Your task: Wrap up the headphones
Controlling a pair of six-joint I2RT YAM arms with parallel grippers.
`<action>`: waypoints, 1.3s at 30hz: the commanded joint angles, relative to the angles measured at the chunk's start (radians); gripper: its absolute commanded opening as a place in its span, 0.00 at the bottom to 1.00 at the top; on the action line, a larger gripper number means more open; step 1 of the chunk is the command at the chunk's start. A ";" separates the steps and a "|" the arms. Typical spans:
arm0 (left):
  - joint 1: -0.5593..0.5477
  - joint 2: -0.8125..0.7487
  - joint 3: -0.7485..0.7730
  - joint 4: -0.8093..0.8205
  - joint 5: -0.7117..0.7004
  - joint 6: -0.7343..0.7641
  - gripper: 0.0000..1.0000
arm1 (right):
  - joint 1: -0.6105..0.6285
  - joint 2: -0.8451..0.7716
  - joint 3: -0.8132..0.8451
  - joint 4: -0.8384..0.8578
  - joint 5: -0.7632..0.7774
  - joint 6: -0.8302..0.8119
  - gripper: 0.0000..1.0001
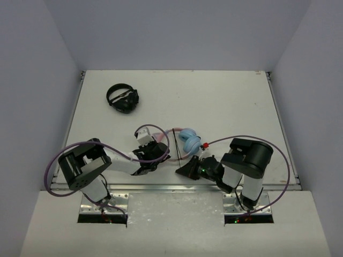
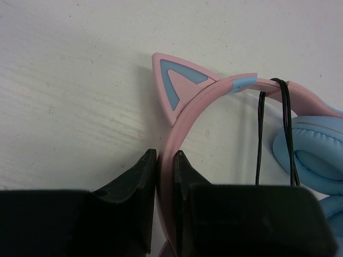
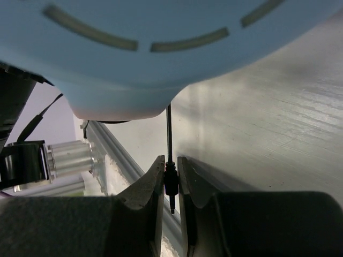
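Observation:
The headphones (image 1: pixel 187 141) lie near the table's front middle, pink headband (image 2: pixel 185 118) to the left, light blue earcups (image 2: pixel 311 155) to the right. A pink-and-blue cat ear (image 2: pixel 177 88) stands on the band. My left gripper (image 2: pixel 166 158) is shut on the headband just below that ear. Two strands of the thin black cable (image 2: pixel 259 139) hang across the band. In the right wrist view an earcup (image 3: pixel 134 53) fills the top, and the cable (image 3: pixel 169 134) drops from it to its plug (image 3: pixel 171 182). My right gripper (image 3: pixel 170 159) pinches that plug near the front edge.
Smaller all-black headphones (image 1: pixel 123 98) lie at the back left of the table (image 1: pixel 225 101). The metal rail (image 3: pixel 115 152) of the table's front edge runs just in front of the right gripper. Grey walls enclose the left, back and right sides.

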 commanded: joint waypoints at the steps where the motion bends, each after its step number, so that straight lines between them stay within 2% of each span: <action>1: 0.002 0.004 -0.004 0.175 -0.079 -0.032 0.00 | 0.019 -0.011 -0.073 0.326 0.026 0.003 0.16; 7: 0.001 0.041 -0.044 0.267 -0.073 0.026 0.00 | 0.068 -0.106 -0.136 0.326 0.086 0.003 0.28; 13: -0.002 0.047 -0.060 0.290 -0.077 0.062 0.00 | 0.121 -0.219 -0.208 0.325 0.170 -0.006 0.32; 15: -0.002 0.056 -0.058 0.289 -0.084 0.077 0.00 | 0.137 -0.268 -0.239 0.325 0.183 0.002 0.56; 16: -0.002 0.058 -0.057 0.287 -0.085 0.086 0.00 | 0.141 -0.285 -0.248 0.320 0.187 0.005 0.99; 18: -0.002 0.066 -0.055 0.287 -0.088 0.096 0.00 | 0.152 -0.349 -0.263 0.298 0.189 0.009 0.99; 21: -0.002 0.070 -0.046 0.281 -0.088 0.111 0.00 | 0.161 -0.437 -0.273 0.158 0.209 0.006 0.99; 23: -0.002 0.069 -0.031 0.267 -0.081 0.140 0.01 | 0.164 -0.570 -0.271 -0.003 0.232 -0.017 0.99; 26: -0.002 0.040 -0.001 0.214 -0.071 0.192 0.00 | 0.164 -0.841 -0.195 -0.432 0.279 -0.078 0.99; 27: -0.002 0.030 0.003 0.204 -0.068 0.221 0.00 | 0.164 -0.917 -0.162 -0.706 0.304 -0.092 0.99; 29: -0.002 0.012 0.012 0.171 -0.070 0.250 0.00 | 0.166 -1.098 -0.118 -0.907 0.368 -0.141 0.99; 31: -0.002 0.007 0.016 0.172 -0.064 0.278 0.00 | 0.166 -1.251 -0.101 -1.006 0.403 -0.173 0.99; 32: -0.002 0.009 0.017 0.180 -0.059 0.305 0.00 | 0.166 -1.293 -0.087 -1.123 0.422 -0.181 0.99; 34: -0.002 0.012 0.020 0.197 -0.044 0.330 0.00 | 0.166 -1.382 -0.061 -1.206 0.456 -0.213 0.99; 36: 0.001 0.017 0.017 0.232 -0.007 0.391 0.00 | 0.166 -1.416 -0.021 -1.302 0.469 -0.248 0.99; 39: 0.002 0.035 0.029 0.212 0.001 0.404 0.00 | 0.164 -1.445 0.049 -1.407 0.477 -0.293 0.99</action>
